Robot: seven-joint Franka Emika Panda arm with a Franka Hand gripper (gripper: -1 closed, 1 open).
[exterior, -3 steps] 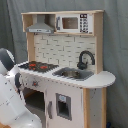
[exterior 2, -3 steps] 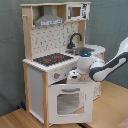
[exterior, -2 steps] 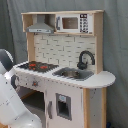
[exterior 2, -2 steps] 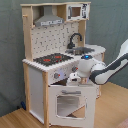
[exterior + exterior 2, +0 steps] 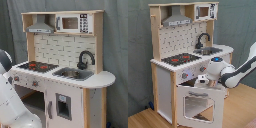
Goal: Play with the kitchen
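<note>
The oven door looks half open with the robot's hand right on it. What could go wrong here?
The gripper sits at the top edge of the tilted oven door; it might slip off and leave the door partly open. Pulling hard could also tug the whole kitchen forward. The arm is close to the counter's corner and might bump it.

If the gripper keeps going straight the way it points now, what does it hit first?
Probably the oven door: in the second exterior view the gripper points down at the top edge of the tilted-open oven door. Depth is unclear.

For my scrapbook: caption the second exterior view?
Robot gripper at the toy kitchen, oven door tilted open.
</note>
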